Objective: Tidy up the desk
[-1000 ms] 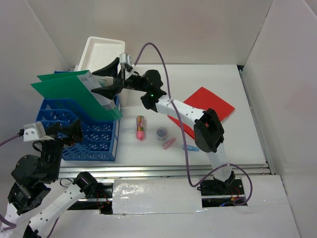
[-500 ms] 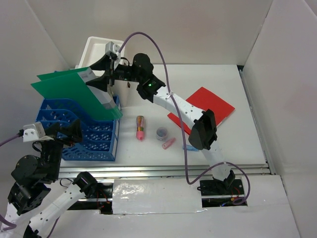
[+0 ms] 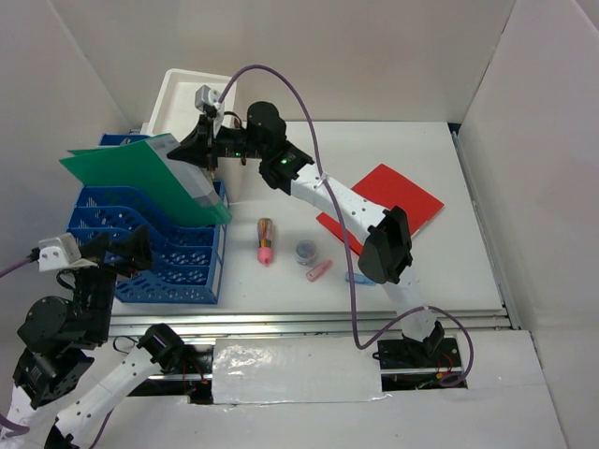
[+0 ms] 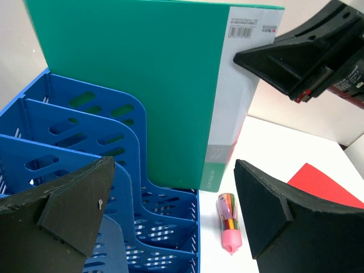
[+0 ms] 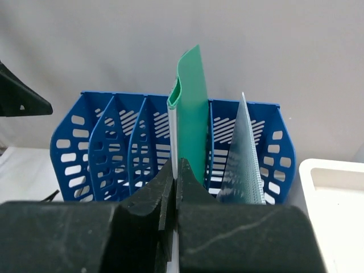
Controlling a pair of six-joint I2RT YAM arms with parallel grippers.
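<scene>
A green folder with a white spine edge stands tilted in the blue file rack at the left of the white desk. My right gripper is shut on the folder's white edge, its jaws pinching it from the open side. The left wrist view shows the folder rising out of the rack, with the right gripper at its upper corner. My left gripper hangs open at the rack's near front, holding nothing.
A pink-capped pencil pouch, a small round grey thing, a pink piece and a blue piece lie mid-desk. A red folder lies at the right. A white box stands behind the rack. A clear sheet stands in another slot.
My right arm shifted a little at the rack, and its jaws closed on the green folder's edge. The left arm shifted slightly and stayed open.
</scene>
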